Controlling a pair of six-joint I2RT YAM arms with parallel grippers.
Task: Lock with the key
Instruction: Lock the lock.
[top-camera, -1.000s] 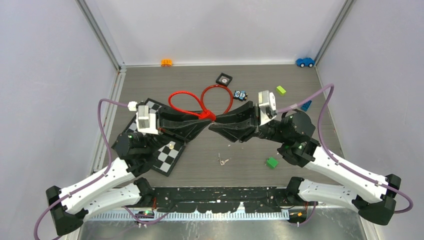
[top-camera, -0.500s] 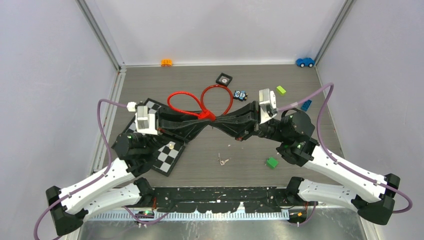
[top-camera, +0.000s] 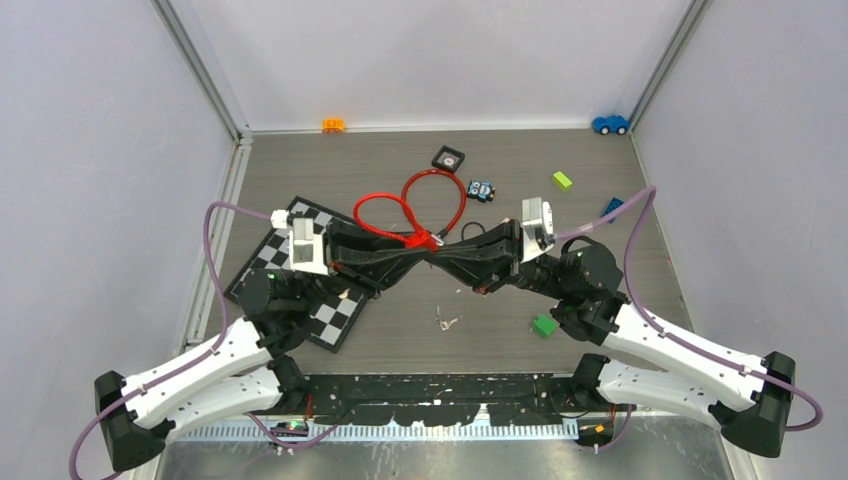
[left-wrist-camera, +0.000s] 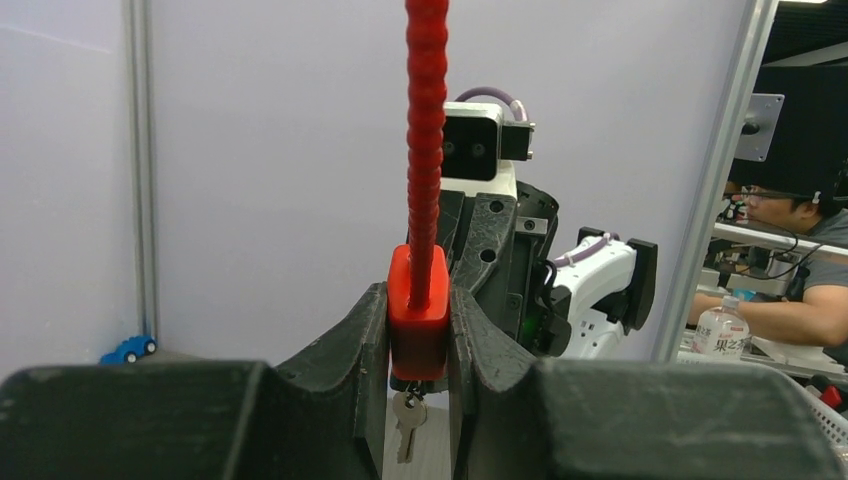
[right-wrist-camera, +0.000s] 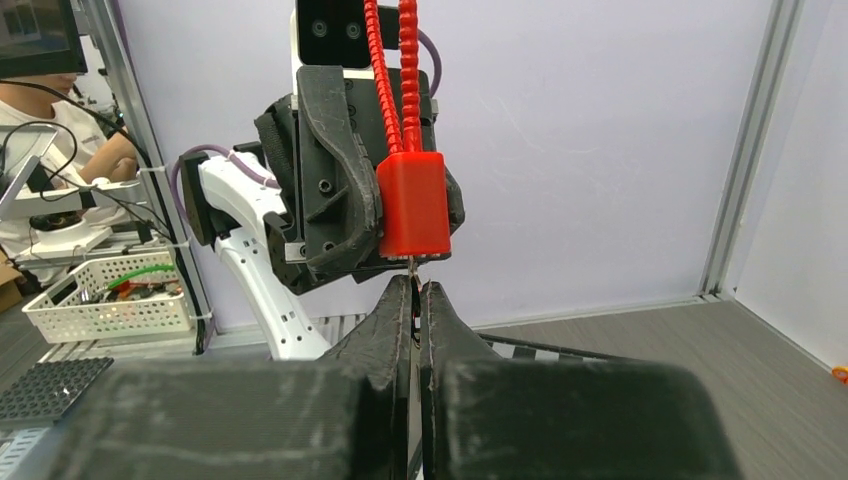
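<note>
Red cable lock (top-camera: 424, 240) sits mid-frame in the top view, left fingers (left-wrist-camera: 340, 350) clamped on its stiff plastic body; right fingers (right-wrist-camera: 385, 330) look pinched shut on the thin key (right-wrist-camera: 413, 270) underneath. Key's probably slippery; I'd grip its flat head squarely.

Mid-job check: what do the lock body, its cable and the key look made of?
The lock body looks like red plastic: a smooth, slightly glossy moulded block. The cable seems sheathed in red plastic, ribbed like beads; any core is hidden. The key looks like metal, given its silvery grey sheen.
</note>
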